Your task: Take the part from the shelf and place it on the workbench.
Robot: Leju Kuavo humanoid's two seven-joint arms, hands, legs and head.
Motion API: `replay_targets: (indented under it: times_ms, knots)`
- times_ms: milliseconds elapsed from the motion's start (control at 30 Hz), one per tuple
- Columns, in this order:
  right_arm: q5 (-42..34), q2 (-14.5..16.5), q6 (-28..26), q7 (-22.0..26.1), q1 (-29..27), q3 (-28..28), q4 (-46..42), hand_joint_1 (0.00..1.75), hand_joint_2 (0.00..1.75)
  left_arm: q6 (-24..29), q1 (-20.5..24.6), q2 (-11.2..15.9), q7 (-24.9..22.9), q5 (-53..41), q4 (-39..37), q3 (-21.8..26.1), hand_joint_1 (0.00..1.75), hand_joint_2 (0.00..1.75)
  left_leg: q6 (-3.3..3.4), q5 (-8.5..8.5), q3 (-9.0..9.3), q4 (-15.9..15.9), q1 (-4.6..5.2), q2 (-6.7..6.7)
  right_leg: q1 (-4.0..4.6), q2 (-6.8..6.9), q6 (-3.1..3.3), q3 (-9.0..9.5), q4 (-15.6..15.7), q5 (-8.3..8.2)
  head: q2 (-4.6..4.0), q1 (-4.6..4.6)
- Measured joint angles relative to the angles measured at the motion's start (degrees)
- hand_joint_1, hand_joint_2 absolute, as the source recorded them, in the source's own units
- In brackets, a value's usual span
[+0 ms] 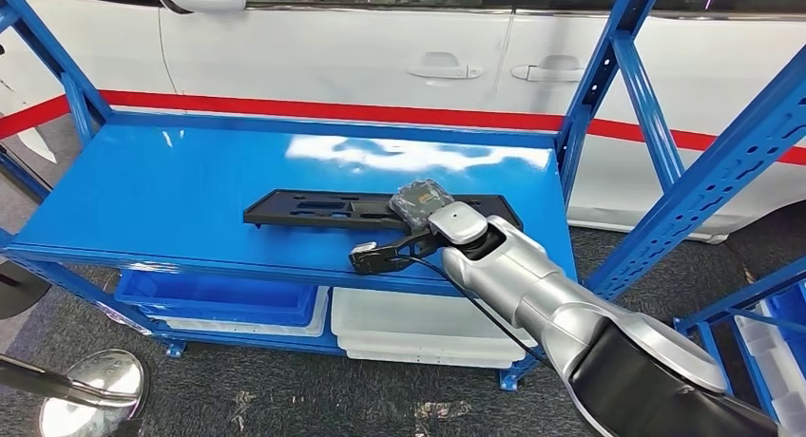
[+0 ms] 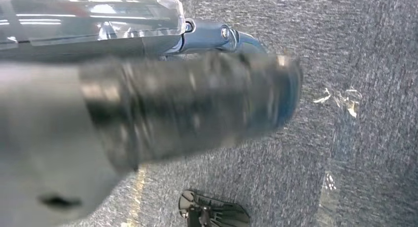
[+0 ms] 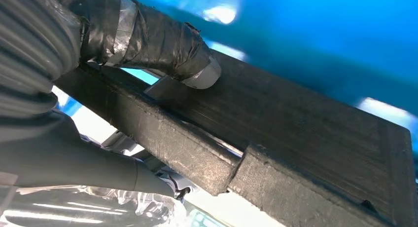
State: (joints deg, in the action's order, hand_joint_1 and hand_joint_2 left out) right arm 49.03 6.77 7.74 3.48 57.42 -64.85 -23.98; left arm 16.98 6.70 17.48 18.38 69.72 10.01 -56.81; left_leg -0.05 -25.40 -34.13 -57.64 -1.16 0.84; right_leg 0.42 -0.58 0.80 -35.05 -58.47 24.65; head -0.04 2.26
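Fingers (image 3: pixel 162 44) of the right hand (image 1: pixel 423 204) lie over the top face of the part (image 1: pixel 314 209), with the thick grey thumb (image 3: pixel 74 163) below its near edge in the right wrist view, so the hand looks to be grasping the part a little right of its middle. Whether the grasp is firm I cannot tell. From the hand, the part runs toward 9 and 3 o'clock in the head view: a long, flat, black panel with cut-outs, lying on the top board of the blue shelf (image 1: pixel 143 199), nearer the front edge than the back.

By its looks the part is moulded plastic: stiff, fairly light, matt and not slippery. Held at one end, its length would lever down at the far tip, so a hold nearer the middle of a long edge would carry it more level. The thin ribs round the cut-outs seem the weakest spots.

The left hand (image 2: pixel 187 113) shows as a dark blur over grey carpet (image 2: pixel 365 177); its state I cannot tell.

Below the board at 6 o'clock sit a blue bin (image 1: pixel 219 299) and white trays (image 1: pixel 418 328). A white car (image 1: pixel 380 57) stands behind at 12 o'clock.
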Motion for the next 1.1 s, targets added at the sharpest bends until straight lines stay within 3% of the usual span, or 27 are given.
replay_targets:
  times_ms: [167,367,433,633,1100]
  knots:
    - [1.26,-0.04,-2.59,0.1,-0.01,-0.01,0.0,1.75,1.75,-0.66,0.01,0.01,0.04,-0.03,0.0,0.0,0.0,1.75,-0.61,0.1,0.19,0.32,-0.01,-0.02,0.03,-0.1,0.18,0.01,-0.05,0.08,0.0,-0.01]
    - [9.16,-0.35,-19.81,-1.28,0.9,-0.02,-1.83,1.75,1.75,-1.17,0.0,-0.01,0.91,-0.82,0.0,-0.02,0.0,1.75,-0.88,0.15,0.11,0.34,0.02,-0.02,-0.01,-0.1,0.23,-0.02,-0.06,0.05,0.0,-0.03]
    - [11.93,-0.53,-22.81,-1.75,2.02,-0.02,-3.36,1.75,1.75,-1.34,0.01,-0.02,1.34,-1.25,0.0,-0.1,0.0,1.75,-0.89,0.14,0.12,0.34,0.05,-0.03,-0.03,-0.1,0.24,0.0,-0.01,0.05,0.0,-0.03]
    - [17.67,-0.67,-23.94,-2.05,4.59,0.3,-8.58,1.75,1.75,-1.73,0.01,-0.02,2.04,-2.17,0.0,-1.0,0.0,1.75,-0.89,0.14,0.06,0.32,0.1,-0.02,-0.08,-0.06,0.24,0.07,0.12,0.03,0.0,-0.03]
    - [20.3,-1.04,-24.28,-1.21,6.81,1.56,-14.84,1.75,1.75,-1.84,0.01,-0.02,2.15,-2.4,0.0,-1.27,0.0,1.75,-0.88,0.11,0.05,0.31,0.11,-0.01,-0.1,-0.06,0.23,0.09,0.22,0.03,0.0,-0.03]
